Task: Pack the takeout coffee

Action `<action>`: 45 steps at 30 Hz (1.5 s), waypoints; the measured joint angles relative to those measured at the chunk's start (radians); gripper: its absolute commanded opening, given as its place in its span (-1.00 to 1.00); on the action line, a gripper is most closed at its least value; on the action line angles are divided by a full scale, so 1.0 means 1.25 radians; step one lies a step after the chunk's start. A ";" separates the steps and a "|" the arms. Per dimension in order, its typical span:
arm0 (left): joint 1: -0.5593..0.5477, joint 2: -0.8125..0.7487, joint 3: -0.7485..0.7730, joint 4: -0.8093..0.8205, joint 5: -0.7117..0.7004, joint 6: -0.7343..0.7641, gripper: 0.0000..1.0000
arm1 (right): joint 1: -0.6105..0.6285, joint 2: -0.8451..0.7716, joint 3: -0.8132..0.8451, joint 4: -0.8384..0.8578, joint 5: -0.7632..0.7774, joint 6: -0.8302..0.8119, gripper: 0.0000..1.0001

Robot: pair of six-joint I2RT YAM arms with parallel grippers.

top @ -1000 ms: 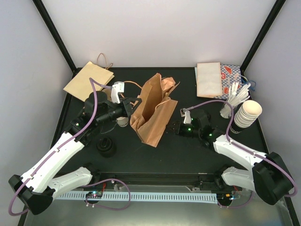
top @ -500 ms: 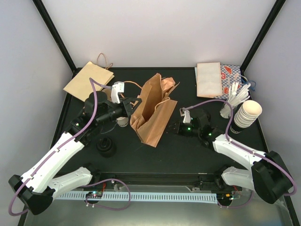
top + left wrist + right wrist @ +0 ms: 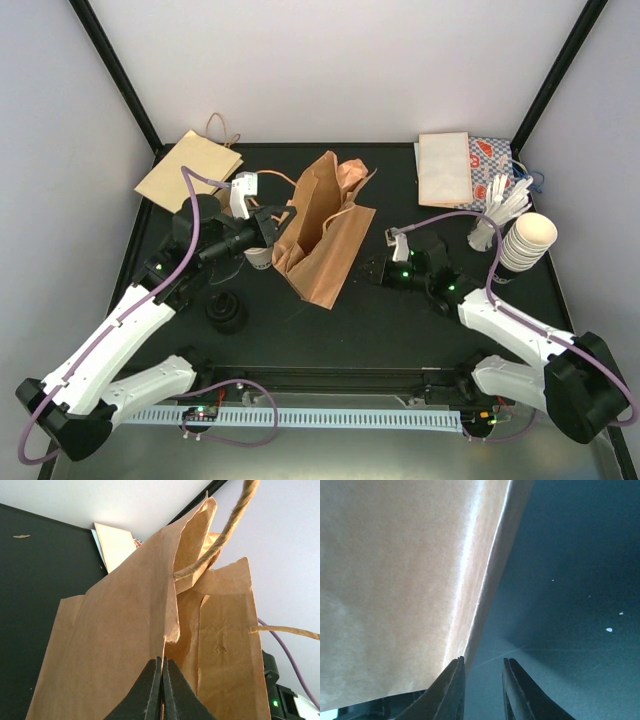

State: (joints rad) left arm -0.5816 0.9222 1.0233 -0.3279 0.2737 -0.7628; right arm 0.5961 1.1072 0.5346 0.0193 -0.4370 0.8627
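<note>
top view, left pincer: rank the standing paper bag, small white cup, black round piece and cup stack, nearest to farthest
1. Standing paper bag: rim pinched in the left pincer.
2. Small white cup: just beside the wrist, on the near side.
3. Black round piece: nearer the arm bases, left.
4. Cup stack: far right side.

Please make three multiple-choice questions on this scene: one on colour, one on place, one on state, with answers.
1. What colour is the standing bag? A) white B) brown C) blue
2. Where is the stack of cups? A) far left corner B) inside the bag C) right side of the table
3. The left hand is: A) wide open B) shut on the bag's edge C) holding a cup
Answers: 1 B, plain brown paper; 2 C, it stands at the right edge; 3 B, the left wrist view shows it pinching the paper.
</note>
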 measured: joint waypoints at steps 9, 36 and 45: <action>0.002 0.000 -0.007 0.000 0.000 -0.002 -0.97 | 0.000 -0.013 0.000 0.004 0.000 0.005 -0.26; 0.004 0.000 -0.012 0.000 0.013 -0.011 -0.97 | 0.000 0.056 0.009 0.066 -0.037 0.024 -0.48; 0.004 0.000 -0.012 0.001 0.016 -0.013 -0.97 | 0.000 0.065 0.015 0.071 -0.037 0.029 -0.67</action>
State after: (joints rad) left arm -0.5770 0.9222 1.0088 -0.3271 0.2932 -0.7795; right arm 0.5961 1.1889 0.5537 0.1081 -0.4828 0.8993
